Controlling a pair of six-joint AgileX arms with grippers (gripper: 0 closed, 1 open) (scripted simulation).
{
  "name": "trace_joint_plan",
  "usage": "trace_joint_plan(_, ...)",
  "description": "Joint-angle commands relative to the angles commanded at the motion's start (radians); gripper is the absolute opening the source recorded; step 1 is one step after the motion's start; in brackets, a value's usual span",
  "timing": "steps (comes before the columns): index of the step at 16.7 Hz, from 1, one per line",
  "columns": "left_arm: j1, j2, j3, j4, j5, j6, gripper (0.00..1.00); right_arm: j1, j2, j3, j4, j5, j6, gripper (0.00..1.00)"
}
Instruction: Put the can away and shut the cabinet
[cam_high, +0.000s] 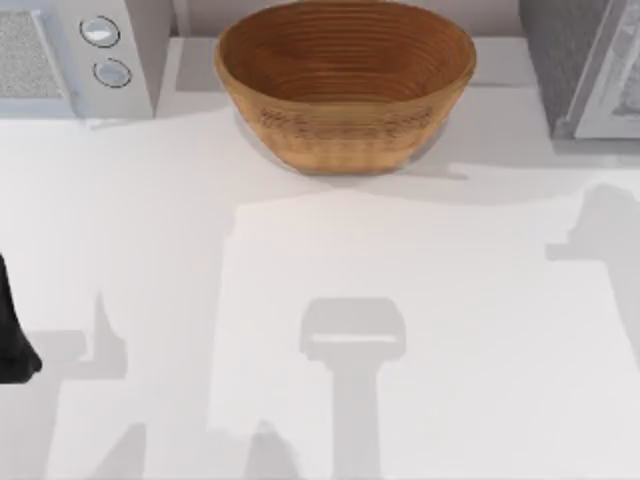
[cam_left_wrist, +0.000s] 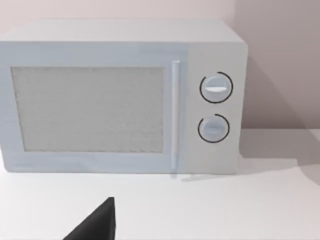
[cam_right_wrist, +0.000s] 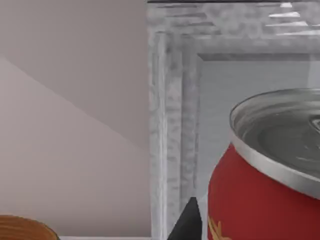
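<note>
The red can (cam_right_wrist: 250, 200) with its silver-grey top looms close in the right wrist view. My right gripper (cam_right_wrist: 260, 220) is shut on it, and one dark fingertip (cam_right_wrist: 188, 221) lies against its side. Just behind the can stands the grey cabinet (cam_right_wrist: 172, 125), whose frame and pale inside face the camera. In the top view the cabinet (cam_high: 585, 70) is at the back right corner. My left gripper (cam_high: 12, 345) is parked at the table's left edge, and a dark tip of the left gripper (cam_left_wrist: 97, 225) points toward the microwave.
A large woven basket (cam_high: 345, 85) stands at the back middle of the white table (cam_high: 330, 250). A white microwave (cam_high: 75, 55) with two dials fills the back left corner, and this microwave (cam_left_wrist: 120, 97) has its door closed.
</note>
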Motion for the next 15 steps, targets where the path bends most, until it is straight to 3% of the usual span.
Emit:
trace_joint_plan(8, 0.000, 0.000, 0.000, 0.000, 0.000, 0.000, 1.00, 0.066, 0.522, 0.684, -0.166, 0.077, 0.004, 0.00)
trace_joint_plan(15, 0.000, 0.000, 0.000, 0.000, 0.000, 0.000, 1.00, 0.085, 0.691, 0.899, -0.226, 0.105, 0.004, 0.00)
